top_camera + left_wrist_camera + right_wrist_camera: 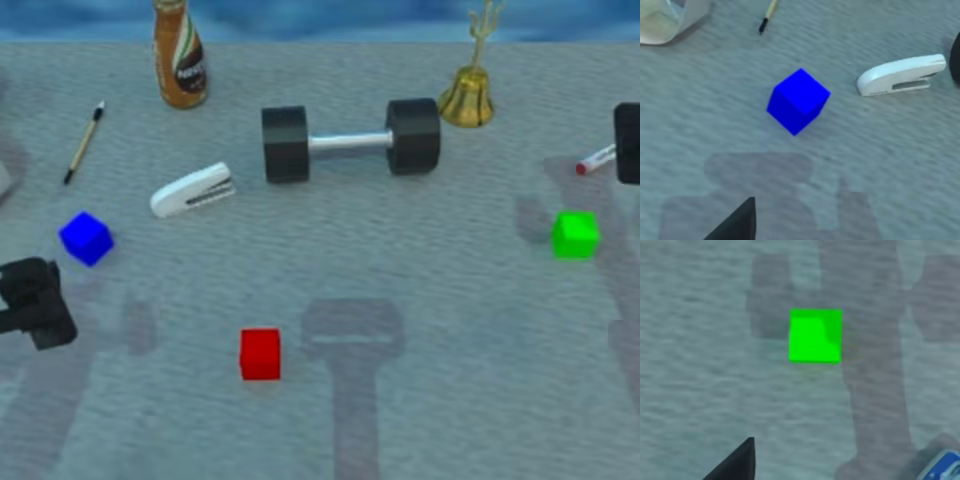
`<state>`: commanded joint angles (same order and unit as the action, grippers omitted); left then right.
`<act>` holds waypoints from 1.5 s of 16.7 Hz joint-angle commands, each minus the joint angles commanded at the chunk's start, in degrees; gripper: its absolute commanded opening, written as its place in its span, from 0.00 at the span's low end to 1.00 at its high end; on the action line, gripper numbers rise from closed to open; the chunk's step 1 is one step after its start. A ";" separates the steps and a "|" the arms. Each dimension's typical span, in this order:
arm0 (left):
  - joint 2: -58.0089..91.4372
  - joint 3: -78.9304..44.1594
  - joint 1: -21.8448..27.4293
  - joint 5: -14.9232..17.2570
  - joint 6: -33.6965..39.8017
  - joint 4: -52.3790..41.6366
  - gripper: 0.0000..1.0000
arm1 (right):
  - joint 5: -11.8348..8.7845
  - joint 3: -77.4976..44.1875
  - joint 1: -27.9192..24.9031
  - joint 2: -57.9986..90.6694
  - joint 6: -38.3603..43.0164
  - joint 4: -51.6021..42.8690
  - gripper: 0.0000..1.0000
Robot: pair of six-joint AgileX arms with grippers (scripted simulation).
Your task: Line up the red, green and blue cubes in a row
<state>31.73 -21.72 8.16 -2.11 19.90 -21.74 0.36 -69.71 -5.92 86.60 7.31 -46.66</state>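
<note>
The blue cube [85, 238] lies at the table's left, turned corner-on; the left wrist view has the blue cube [798, 101] ahead of a dark fingertip [742, 222]. My left gripper [38, 300] hangs just in front of it and to its left, open and holding nothing. The red cube [260, 354] rests near the front, left of centre. The green cube [576, 235] sits at the right, and the right wrist view frames the green cube [815, 335] squarely. My right gripper [628, 143] hovers behind it at the right edge, open and holding nothing.
A black dumbbell [350, 143] lies across the back middle, with a white stapler [192, 190] and a pencil [85, 142] to its left. A brown bottle [180, 55] and a brass bell [468, 95] stand at the back. A red-tipped marker [596, 160] lies by the right gripper.
</note>
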 joint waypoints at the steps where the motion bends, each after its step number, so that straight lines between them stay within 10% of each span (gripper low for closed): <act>1: -4.32 3.37 -1.43 0.14 -2.27 2.63 1.00 | 0.04 -4.40 -0.38 5.75 0.48 -3.08 1.00; 12: -31.73 21.73 -9.30 2.11 -19.90 21.74 1.00 | -0.18 -34.30 -2.85 39.43 3.69 -21.32 1.00; 25: -31.73 21.73 -9.30 2.11 -19.90 21.74 1.00 | -0.13 -24.55 -2.91 44.28 3.81 -6.53 1.00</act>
<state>0.00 0.00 -1.15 0.00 0.00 0.00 0.22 -94.26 -8.83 130.88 11.12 -53.20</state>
